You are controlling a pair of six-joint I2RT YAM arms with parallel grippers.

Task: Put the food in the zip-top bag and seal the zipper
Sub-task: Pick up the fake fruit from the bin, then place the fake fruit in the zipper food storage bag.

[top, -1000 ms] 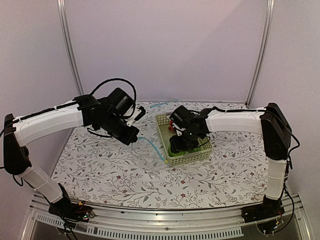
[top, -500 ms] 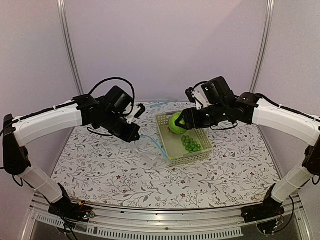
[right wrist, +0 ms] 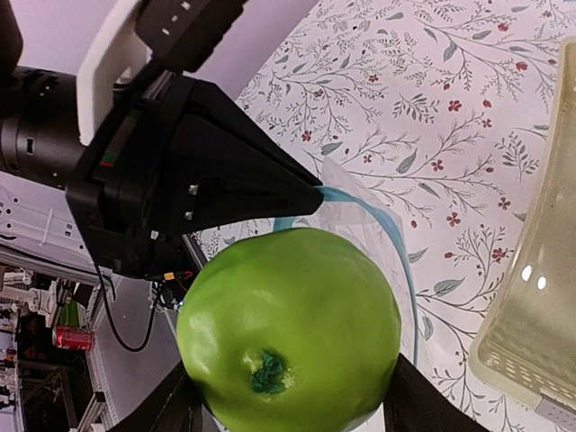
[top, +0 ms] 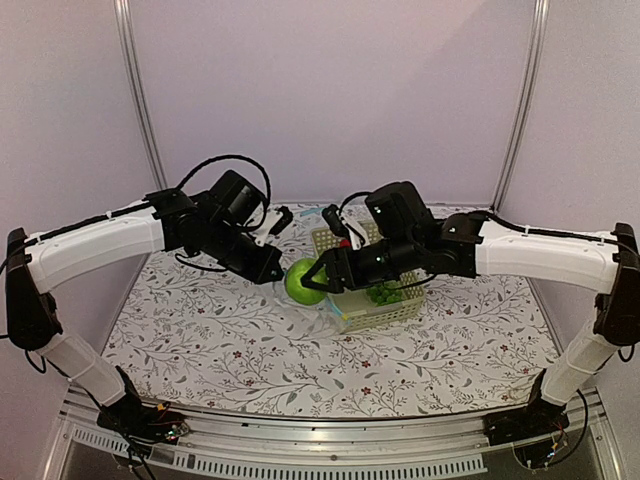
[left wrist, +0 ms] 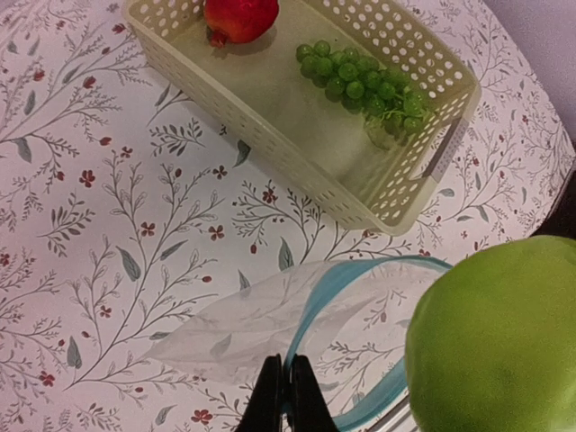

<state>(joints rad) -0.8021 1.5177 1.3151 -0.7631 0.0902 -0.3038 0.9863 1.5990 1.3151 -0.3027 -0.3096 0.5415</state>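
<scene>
The green apple [right wrist: 288, 328] is gripped between the right fingers [top: 320, 270], which are spread to its width. It is held off the bench [left wrist: 108, 207], just beside the pale basket [left wrist: 270, 148] and right at the open mouth of the zip-top bag [left wrist: 243, 324]. The bag's edge is pinched by the left fingers [left wrist: 274, 405], which are closed narrowly on the blue zipper [left wrist: 308, 310], so the mouth is lifted into a loop. The red apple [left wrist: 238, 16] and a bunch of green grapes [left wrist: 360, 81] lie in the basket.
</scene>
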